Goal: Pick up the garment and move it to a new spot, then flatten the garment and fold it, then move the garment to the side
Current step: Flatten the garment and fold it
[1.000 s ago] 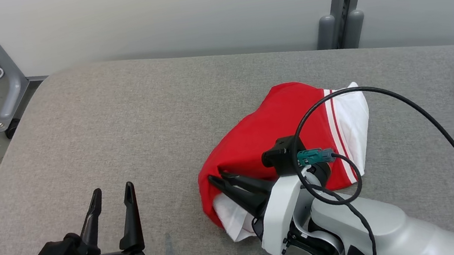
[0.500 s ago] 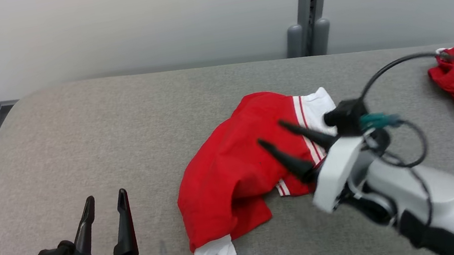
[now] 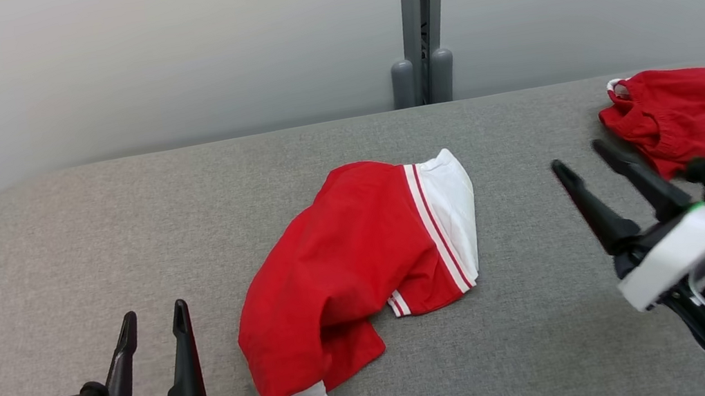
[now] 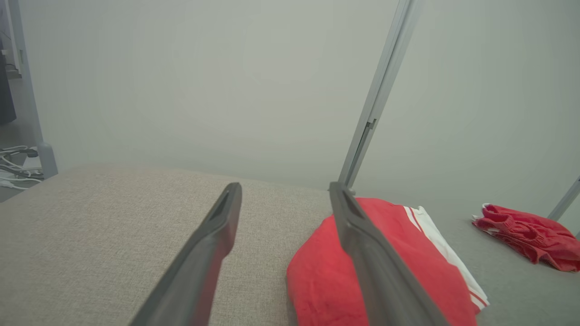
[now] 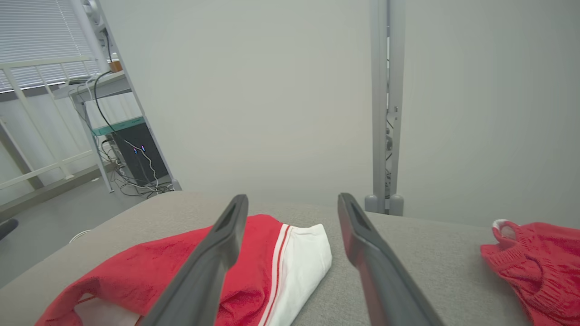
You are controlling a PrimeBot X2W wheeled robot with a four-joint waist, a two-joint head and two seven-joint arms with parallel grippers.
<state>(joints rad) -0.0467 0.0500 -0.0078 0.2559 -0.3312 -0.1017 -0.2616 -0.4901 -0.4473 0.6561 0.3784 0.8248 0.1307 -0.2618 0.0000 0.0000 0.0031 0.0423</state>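
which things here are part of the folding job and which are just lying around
In the job: red and white garment, left end effector, right end effector, grey table.
Lying about: crumpled red garment, grey post behind the table.

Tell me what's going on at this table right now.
A two-armed robot faces a red and white garment, which lies rumpled on the grey table, not yet flattened or folded. Both grippers are open and empty: the left gripper sits at front left, the right gripper to the garment's right, near a second red garment.
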